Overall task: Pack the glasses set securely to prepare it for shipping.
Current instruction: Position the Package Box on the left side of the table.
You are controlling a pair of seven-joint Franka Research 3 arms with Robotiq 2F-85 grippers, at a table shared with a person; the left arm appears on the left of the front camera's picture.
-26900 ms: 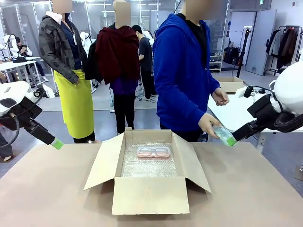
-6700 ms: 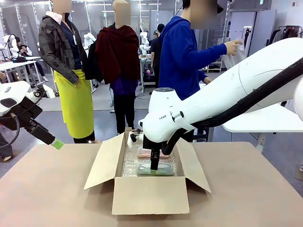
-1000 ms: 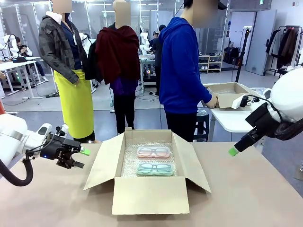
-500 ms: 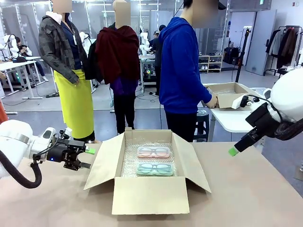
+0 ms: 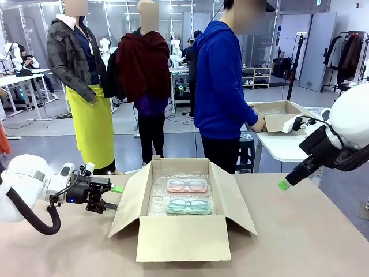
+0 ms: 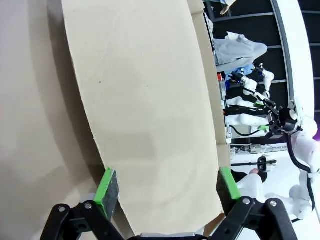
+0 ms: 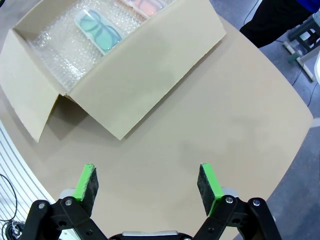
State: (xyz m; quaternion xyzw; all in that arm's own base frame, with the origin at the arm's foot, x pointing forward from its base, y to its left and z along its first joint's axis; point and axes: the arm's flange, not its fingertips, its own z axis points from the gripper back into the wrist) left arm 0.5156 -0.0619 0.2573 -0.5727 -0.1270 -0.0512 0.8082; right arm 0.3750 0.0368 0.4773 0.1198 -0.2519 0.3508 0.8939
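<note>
Front view: the pink translucent glasses case point(image 5: 187, 185) and mint-green translucent glasses case point(image 5: 189, 206) lie side by side on bubble wrap in the brown cardboard box point(image 5: 183, 238). The left gripper point(image 5: 113, 197), fingers spread, meets the left flap point(image 5: 128, 198).

Left wrist view: that flap sits between released pads point(image 6: 107, 186); flap-closing looks underway, needing an inward push.

Right wrist view: the right gripper point(image 7: 148, 182) hangs open, empty, over the tan table point(image 7: 235, 125).

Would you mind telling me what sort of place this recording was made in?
Probably a robotics lab or data-collection hall: more robot arms at tables behind, a clothes rack, and a person beside the table.
</note>
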